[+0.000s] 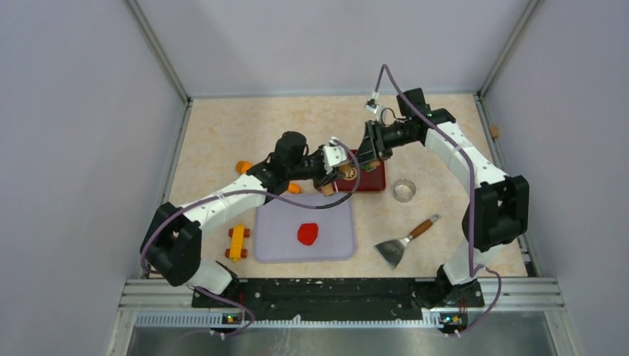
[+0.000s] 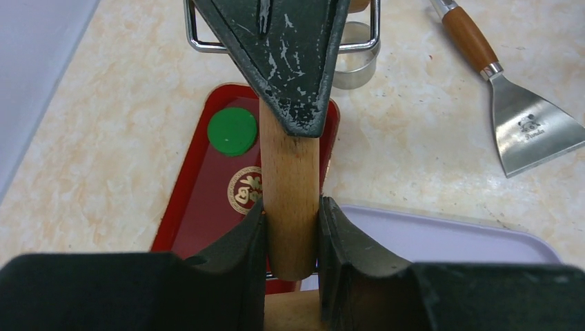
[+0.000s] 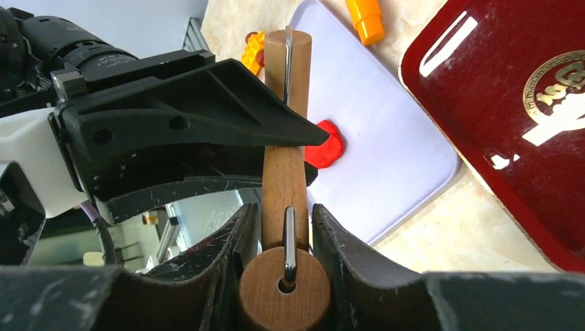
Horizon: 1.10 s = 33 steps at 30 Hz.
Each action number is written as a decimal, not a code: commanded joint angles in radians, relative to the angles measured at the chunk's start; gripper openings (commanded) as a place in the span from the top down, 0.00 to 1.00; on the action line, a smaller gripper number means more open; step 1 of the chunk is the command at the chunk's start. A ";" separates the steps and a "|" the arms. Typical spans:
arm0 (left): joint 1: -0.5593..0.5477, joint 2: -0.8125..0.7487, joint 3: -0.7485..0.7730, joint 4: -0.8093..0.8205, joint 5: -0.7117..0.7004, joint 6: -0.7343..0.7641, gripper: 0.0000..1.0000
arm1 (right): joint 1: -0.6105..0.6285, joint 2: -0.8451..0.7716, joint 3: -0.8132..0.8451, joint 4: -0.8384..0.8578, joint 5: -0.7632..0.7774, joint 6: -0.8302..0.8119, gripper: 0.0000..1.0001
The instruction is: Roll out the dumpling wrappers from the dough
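Currently dough [image 1: 308, 233] lies as a flat red patch on lilac board [image 1: 274, 245], nearest bases. Above tray edge, L gripper [image 2: 290, 234] clamps wooden roller [image 2: 290, 179]; R gripper [image 3: 284, 234] pinches its other end, prob. a handover/re-grip before rolling. Beyond: red tray [image 2: 200, 186], gold seal unreadable; scraper [image 2: 534, 134] stamp illegible.

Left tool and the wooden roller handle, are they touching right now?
Touching. The left wrist view shows the left tool's two fingers pressed against both sides of the wooden roller handle, with no gap.
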 commanded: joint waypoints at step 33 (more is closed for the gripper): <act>-0.043 -0.259 -0.718 0.330 -0.318 -0.663 1.00 | 0.327 0.108 -0.324 0.216 0.327 -0.048 1.00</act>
